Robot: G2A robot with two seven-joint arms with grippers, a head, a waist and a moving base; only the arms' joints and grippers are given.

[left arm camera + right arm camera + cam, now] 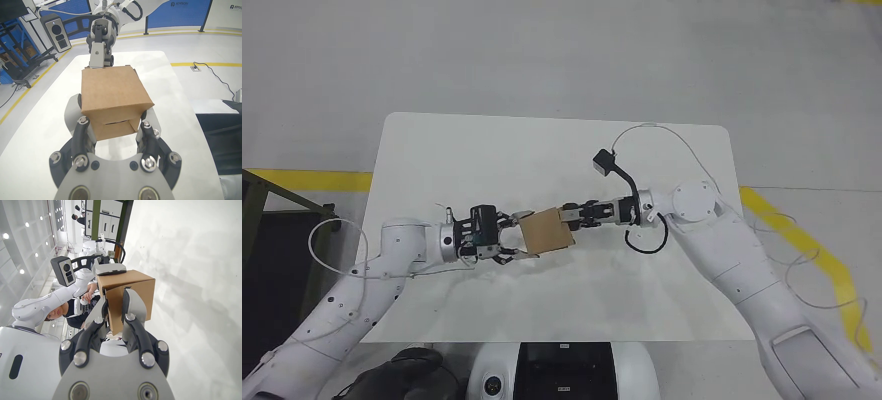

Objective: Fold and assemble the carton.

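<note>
- The brown cardboard carton (pixel 545 232) is held between both tools over the white surface (pixel 542 150).
- The left tool (pixel 113 121) clasps its sides; the right tool (pixel 115 306) pinches one end wall.

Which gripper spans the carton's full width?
The left gripper: its fingers flank the carton on both sides. The right gripper pinches just one wall at the opposite end.

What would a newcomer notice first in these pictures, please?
The brown carton draws the eye first, held over the middle of the white table. The left gripper clasps one end, while the right gripper pinches a wall at the opposite end.
</note>
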